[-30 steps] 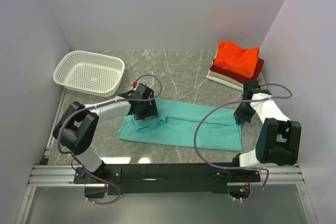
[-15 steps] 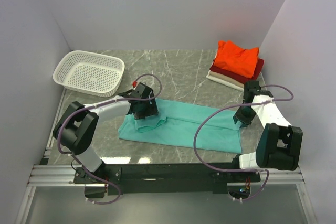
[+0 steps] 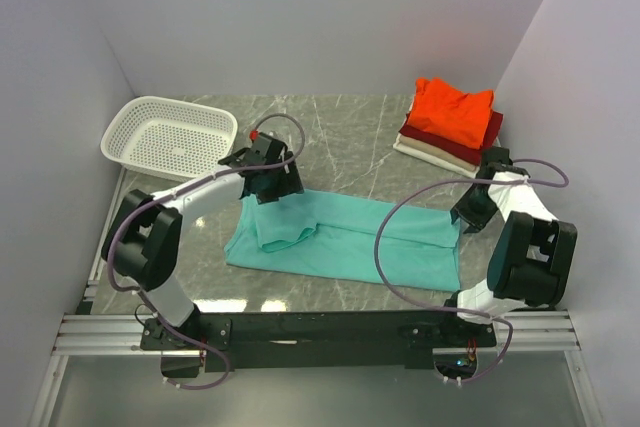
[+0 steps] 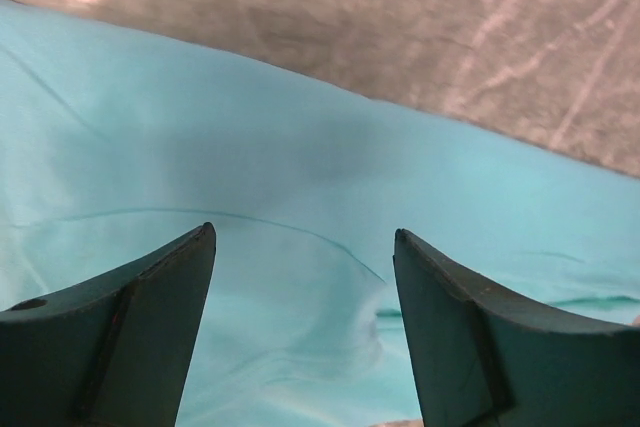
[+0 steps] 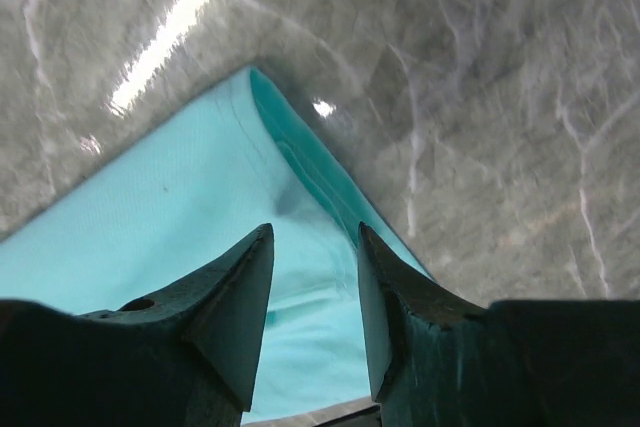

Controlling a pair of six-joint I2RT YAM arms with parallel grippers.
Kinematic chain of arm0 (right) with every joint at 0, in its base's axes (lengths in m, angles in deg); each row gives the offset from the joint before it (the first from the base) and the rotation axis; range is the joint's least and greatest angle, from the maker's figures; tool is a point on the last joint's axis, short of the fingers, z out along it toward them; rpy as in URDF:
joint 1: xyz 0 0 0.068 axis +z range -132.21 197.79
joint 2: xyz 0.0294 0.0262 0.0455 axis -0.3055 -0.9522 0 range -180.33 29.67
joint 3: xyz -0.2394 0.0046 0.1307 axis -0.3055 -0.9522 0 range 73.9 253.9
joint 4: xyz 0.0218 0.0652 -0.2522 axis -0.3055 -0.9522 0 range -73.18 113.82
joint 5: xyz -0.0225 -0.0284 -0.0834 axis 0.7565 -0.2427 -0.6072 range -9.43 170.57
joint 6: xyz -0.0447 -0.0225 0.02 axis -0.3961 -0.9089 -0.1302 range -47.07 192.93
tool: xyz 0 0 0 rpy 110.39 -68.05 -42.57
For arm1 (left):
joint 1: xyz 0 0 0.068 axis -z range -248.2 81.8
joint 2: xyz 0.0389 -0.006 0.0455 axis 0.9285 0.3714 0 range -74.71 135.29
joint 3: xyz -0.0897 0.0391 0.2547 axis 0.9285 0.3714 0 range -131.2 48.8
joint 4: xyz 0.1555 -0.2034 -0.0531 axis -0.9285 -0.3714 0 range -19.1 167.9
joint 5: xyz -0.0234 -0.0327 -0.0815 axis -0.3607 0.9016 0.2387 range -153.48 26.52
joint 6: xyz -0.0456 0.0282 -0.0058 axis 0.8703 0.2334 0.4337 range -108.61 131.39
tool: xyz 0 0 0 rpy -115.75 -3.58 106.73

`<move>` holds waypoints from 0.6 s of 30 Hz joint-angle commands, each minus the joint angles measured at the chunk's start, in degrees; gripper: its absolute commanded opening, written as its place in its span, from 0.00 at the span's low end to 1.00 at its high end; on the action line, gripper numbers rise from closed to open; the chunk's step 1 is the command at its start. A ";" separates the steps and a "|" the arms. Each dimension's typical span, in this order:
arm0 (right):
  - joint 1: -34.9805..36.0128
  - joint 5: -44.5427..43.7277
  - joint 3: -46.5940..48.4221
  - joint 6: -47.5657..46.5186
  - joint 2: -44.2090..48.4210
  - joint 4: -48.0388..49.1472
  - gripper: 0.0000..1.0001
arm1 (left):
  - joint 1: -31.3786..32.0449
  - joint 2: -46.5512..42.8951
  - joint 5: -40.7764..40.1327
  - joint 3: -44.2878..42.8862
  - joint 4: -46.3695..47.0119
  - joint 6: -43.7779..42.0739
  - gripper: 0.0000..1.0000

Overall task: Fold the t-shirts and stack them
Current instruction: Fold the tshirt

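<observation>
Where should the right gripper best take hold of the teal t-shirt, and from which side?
Probably grip the teal t-shirt at its far right corner, coming straight down from above. The cloth lies flat, so only a pinched edge offers hold; the open right gripper hangs over that corner.

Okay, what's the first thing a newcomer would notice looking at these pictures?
The teal t-shirt stands out first, lying partly folded across the middle of the marble-patterned table. The open left gripper is over its left end and the open right gripper is by its far right corner. Next comes the bright orange-red shirt topping the folded pile at the far right, then the white basket at the far left.
</observation>
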 commanded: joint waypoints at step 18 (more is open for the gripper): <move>-2.62 4.48 3.38 -0.74 -7.40 6.47 0.42 | -5.98 11.12 4.75 -3.87 2.68 -3.59 0.77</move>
